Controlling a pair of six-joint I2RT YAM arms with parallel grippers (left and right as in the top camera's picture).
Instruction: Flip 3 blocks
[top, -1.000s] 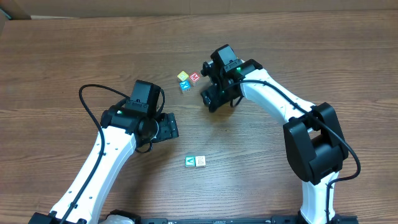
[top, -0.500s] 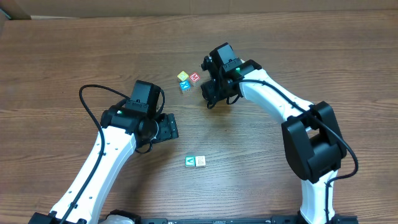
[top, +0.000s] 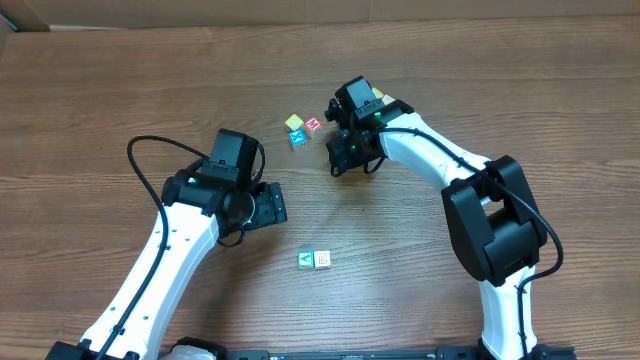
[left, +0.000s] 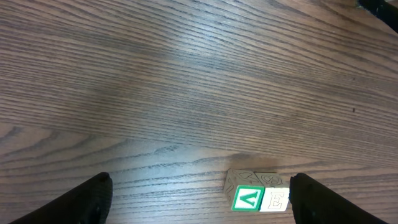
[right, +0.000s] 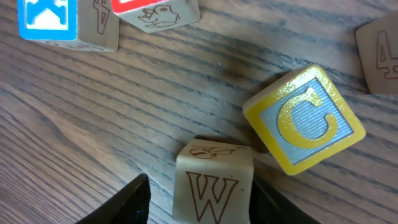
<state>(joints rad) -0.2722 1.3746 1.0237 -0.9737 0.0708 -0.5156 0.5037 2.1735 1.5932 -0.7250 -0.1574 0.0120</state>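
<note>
From above, the right hand covers what lies beneath it. It is just right of a yellow-topped block, a red block and a blue block on the far half of the worktop. Its wrist camera fills that in: a pale W block sits between the fingers. They are part spread, with a gap showing on the block's left, so they are not pinching it. A C block lies just beside it.

The left hand is spread wide and holds nothing. Its camera looks at the green block and the pale E block, touching side by side, near of centre.

The worktop is brown wood grain, and a pale tan strip runs beyond its far edge.
</note>
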